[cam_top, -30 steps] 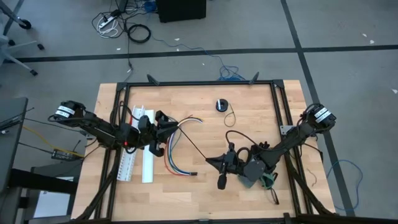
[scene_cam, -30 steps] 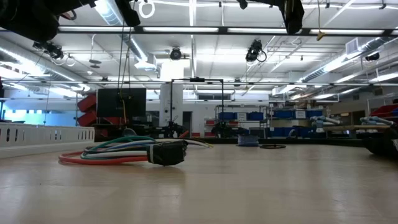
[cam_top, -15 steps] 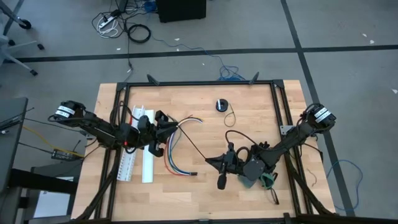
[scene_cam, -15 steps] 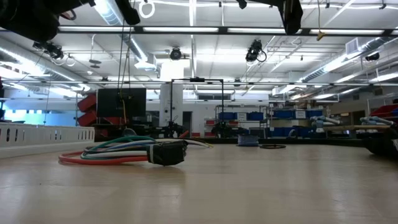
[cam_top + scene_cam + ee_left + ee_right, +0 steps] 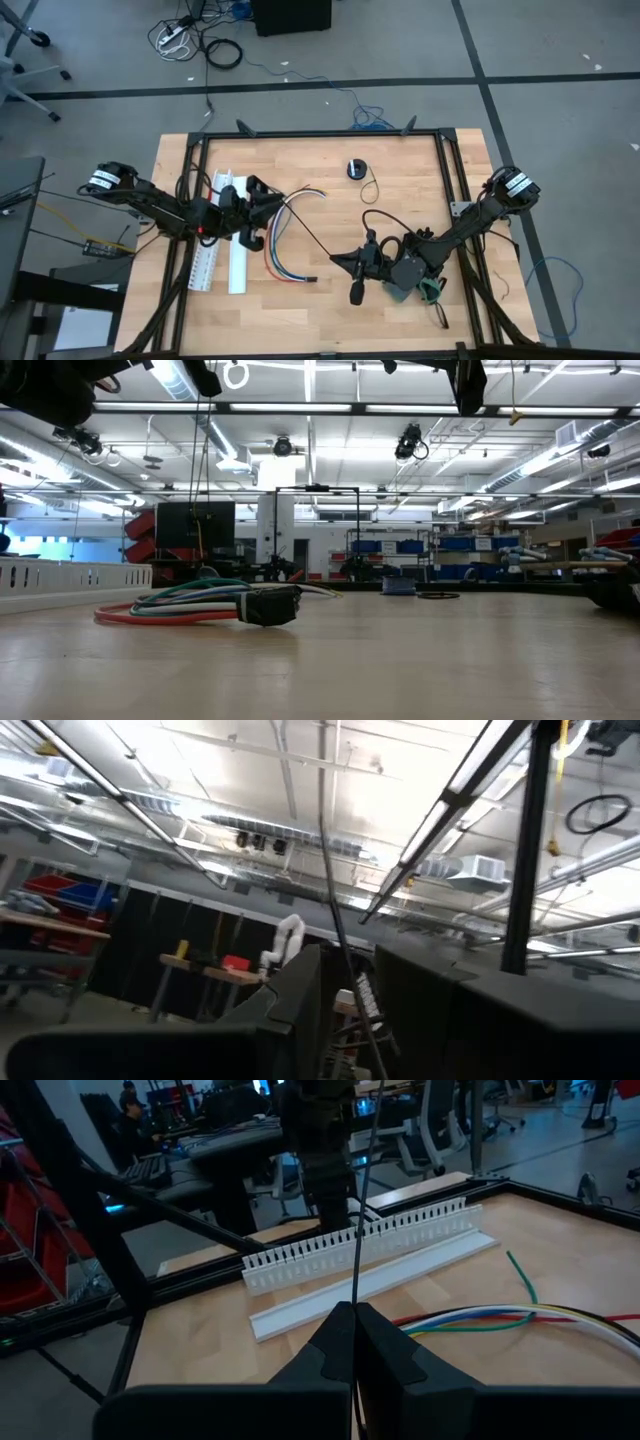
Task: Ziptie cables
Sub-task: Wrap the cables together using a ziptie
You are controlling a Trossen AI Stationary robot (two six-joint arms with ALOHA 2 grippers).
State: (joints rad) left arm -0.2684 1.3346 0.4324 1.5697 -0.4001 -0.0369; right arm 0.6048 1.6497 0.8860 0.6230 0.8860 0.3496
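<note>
Left gripper: we see it on the left half of the table, right at the bend of the cables; its fingers stand slightly apart with a thin black ziptie running up between them, clamped on it.
Right gripper: we find it near the table's middle, towards the front; its fingers are pressed together, pinching the other end of that ziptie.
Ziptie: we follow it as a thin black line stretched taut between the two grippers, passing above the cables.
Cables: we spot the coloured bundle lying on the wood in a curve, between the grippers and just beside the white channel; in the low view they rest flat on the table.
Channel: white slotted piece and its cover lie side by side by the left frame.
Black puck: we note it towards the back of the table, well apart from the grippers.
</note>
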